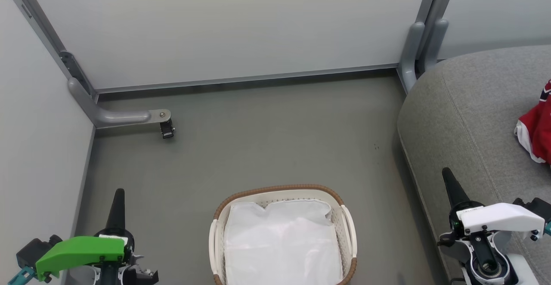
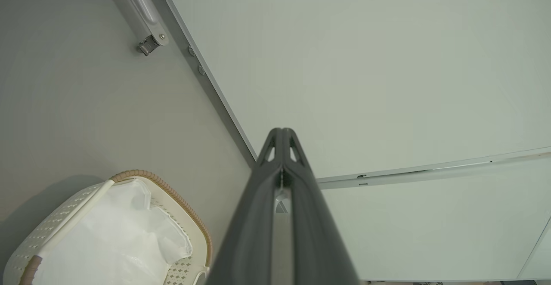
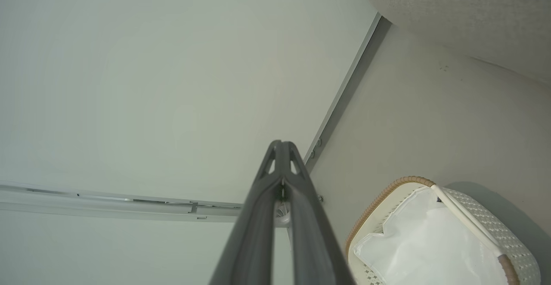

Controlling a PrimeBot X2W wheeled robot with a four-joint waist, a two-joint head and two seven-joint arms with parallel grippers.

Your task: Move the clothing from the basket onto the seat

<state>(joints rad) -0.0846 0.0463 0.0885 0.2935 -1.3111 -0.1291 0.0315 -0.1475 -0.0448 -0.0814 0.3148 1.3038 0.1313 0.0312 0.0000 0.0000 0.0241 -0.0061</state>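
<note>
Green-shrouded left gripper [image 1: 119,194] — left of the basket [image 1: 280,188], fingers pressed together, nothing in them; you get the same sealed pair in the left wrist view. Basket itself: the white liner [image 1: 282,242] lies crumpled inside, and no red cloth shows on top of it. Right gripper [image 1: 447,175] — right of the basket, over the near edge of the seat [image 1: 465,117], likewise clenched and empty. Farther right of the basket, the clothing [image 1: 538,130] lies on the seat, red with white trim, cut off by the frame edge. Whether both garments are in that heap you cannot tell. Judgement: transfer looks done. To finish well, confirm nothing red hides under the liner, and leave the liner itself in the basket.
</note>
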